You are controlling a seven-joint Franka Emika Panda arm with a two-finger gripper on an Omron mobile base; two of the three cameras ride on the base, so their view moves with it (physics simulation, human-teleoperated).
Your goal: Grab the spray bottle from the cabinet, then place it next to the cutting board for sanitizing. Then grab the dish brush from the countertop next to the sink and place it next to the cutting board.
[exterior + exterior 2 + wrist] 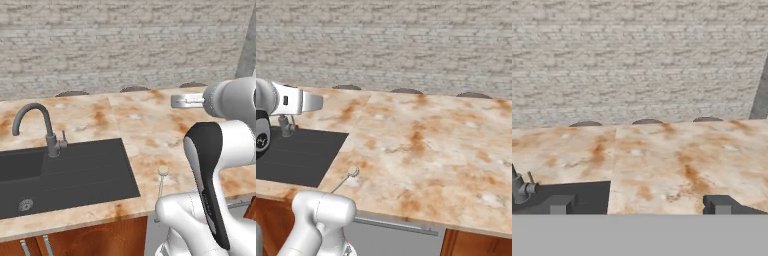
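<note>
Pale brick runs behind a marbled beige bench (421, 145) blotched with orange-brown, and above it the end effector (640, 205) hangs wide open with nothing between its dark fingertips (558, 205), well above the slab and facing the wall. Below it, near the front edge, the dish brush (161, 181) lies flat on the stone just right of the sink (65, 172), round head toward the wall, handle toward the robot, untouched. As I judge it, the brush half of the job is what lies ahead: it has yet to be gripped, lifted and carried to the cutting board. Whether the spray bottle was already set down cannot be told from these pictures. As for containers, the dark basin appears to hold nothing but its drain (25, 204), with the curved faucet (40, 127) standing at its back rim
</note>
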